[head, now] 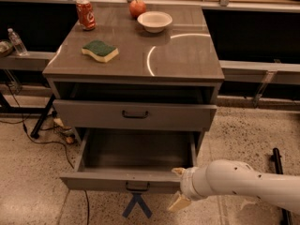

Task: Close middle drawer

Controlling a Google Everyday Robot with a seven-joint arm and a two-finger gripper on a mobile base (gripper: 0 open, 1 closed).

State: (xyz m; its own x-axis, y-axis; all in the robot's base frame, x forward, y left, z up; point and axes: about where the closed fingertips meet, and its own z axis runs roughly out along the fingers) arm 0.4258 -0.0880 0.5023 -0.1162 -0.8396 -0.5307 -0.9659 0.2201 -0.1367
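Observation:
The middle drawer [136, 153] is pulled far out of the grey cabinet, showing its plain grey box with nothing inside. Its flat front [93, 181] faces me, with a small dark handle [137, 186] at the centre. My gripper [178, 187], on a white arm coming in from the right, is at the right end of that front. Its cream fingertips [177, 203] are spread apart, one at the front's top edge and one below it. They hold nothing.
The drawer above [135, 115] stands slightly out. On the cabinet top [183, 55] are a red can [86, 14], a green-yellow sponge [99, 50], a white bowl [154, 21] and an apple [137, 7]. A blue tape cross [137, 205] and cables [42, 139] lie on the floor. A water bottle [17, 41] stands at the left.

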